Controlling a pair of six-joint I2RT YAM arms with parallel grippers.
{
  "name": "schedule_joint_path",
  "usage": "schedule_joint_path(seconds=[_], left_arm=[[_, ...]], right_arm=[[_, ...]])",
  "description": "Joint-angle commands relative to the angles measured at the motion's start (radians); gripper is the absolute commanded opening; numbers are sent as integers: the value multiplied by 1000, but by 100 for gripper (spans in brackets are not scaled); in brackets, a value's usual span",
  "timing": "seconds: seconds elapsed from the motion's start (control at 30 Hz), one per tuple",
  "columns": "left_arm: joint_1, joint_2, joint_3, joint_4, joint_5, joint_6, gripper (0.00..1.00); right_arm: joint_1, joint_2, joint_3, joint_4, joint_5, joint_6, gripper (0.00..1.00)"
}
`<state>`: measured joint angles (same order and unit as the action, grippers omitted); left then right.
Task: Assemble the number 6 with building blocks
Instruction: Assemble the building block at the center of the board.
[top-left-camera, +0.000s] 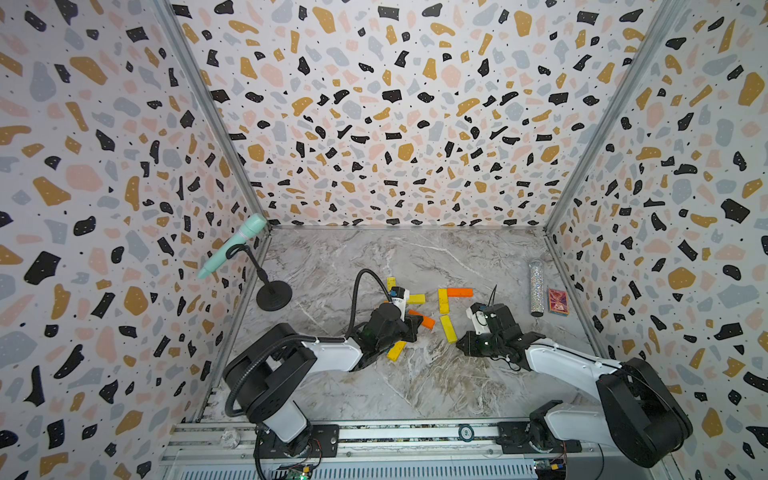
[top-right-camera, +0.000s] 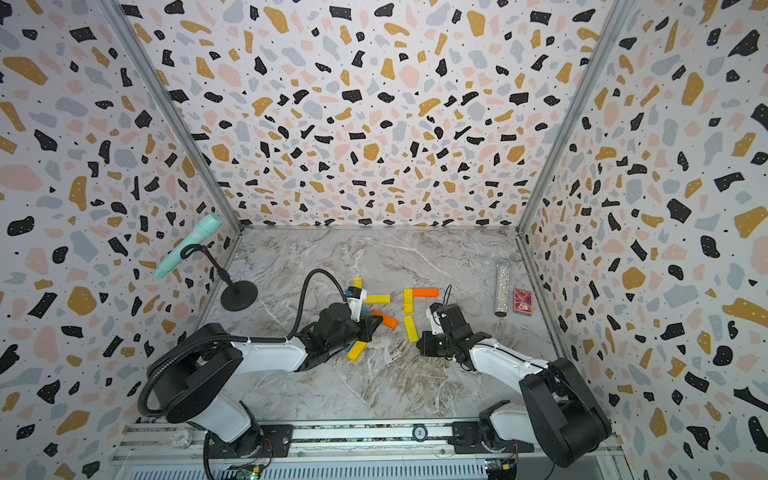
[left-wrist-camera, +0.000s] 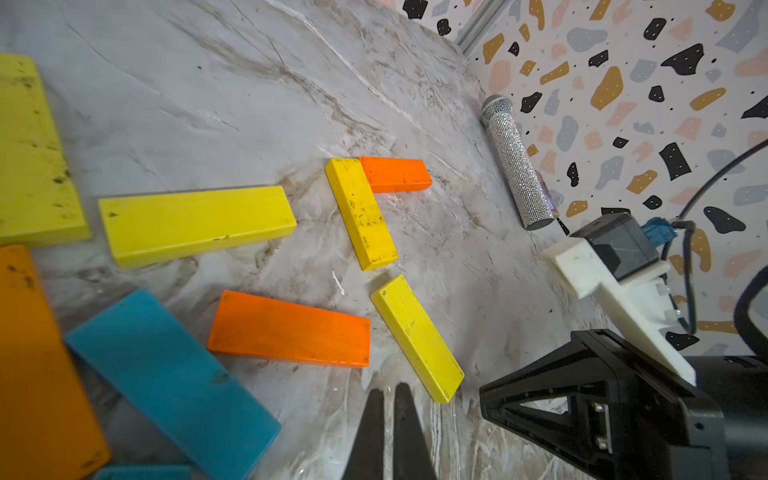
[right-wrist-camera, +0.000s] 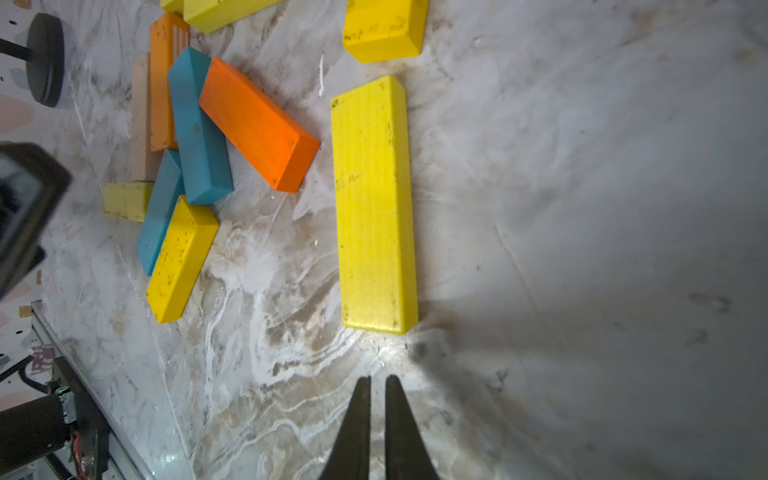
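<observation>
An orange plank (top-left-camera: 459, 292) and a yellow plank (top-left-camera: 443, 300) meet in a corner mid-table. A second yellow plank (top-left-camera: 448, 328) lies slanted just below them, a small gap apart. More building blocks lie loose to the left: an orange one (left-wrist-camera: 289, 328), a teal one (left-wrist-camera: 170, 382) and yellow ones (left-wrist-camera: 195, 224). My left gripper (left-wrist-camera: 388, 390) is shut and empty, its tips between the loose orange plank and the slanted yellow plank (left-wrist-camera: 417, 338). My right gripper (right-wrist-camera: 377, 380) is shut and empty, a short way off the near end of that yellow plank (right-wrist-camera: 374, 203).
A silver glitter microphone (top-left-camera: 537, 291) and a red patterned card box (top-left-camera: 557, 302) lie by the right wall. A mint microphone (top-left-camera: 232, 249) stands on a black round base (top-left-camera: 273, 295) at the left wall. Patterned walls close three sides.
</observation>
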<state>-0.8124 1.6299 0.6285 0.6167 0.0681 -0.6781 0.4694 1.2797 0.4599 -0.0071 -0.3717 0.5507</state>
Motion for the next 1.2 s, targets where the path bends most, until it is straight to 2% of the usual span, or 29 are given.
schedule_joint_path(seconds=[0.0,0.43,0.9,1.17], left_arm=[[-29,46,51,42,6,-24,0],[-66,179,161,-50,23,-9,0],[-71,268,263,-164,-13,60,0],[-71,287,275,-177,-33,58,0]], right_arm=[[-5,17,-7,32,-44,-27,11],[-5,89,-20,94,-57,-46,11],[4,166,-28,180,-72,-38,11],[11,186,-23,216,-81,-34,10]])
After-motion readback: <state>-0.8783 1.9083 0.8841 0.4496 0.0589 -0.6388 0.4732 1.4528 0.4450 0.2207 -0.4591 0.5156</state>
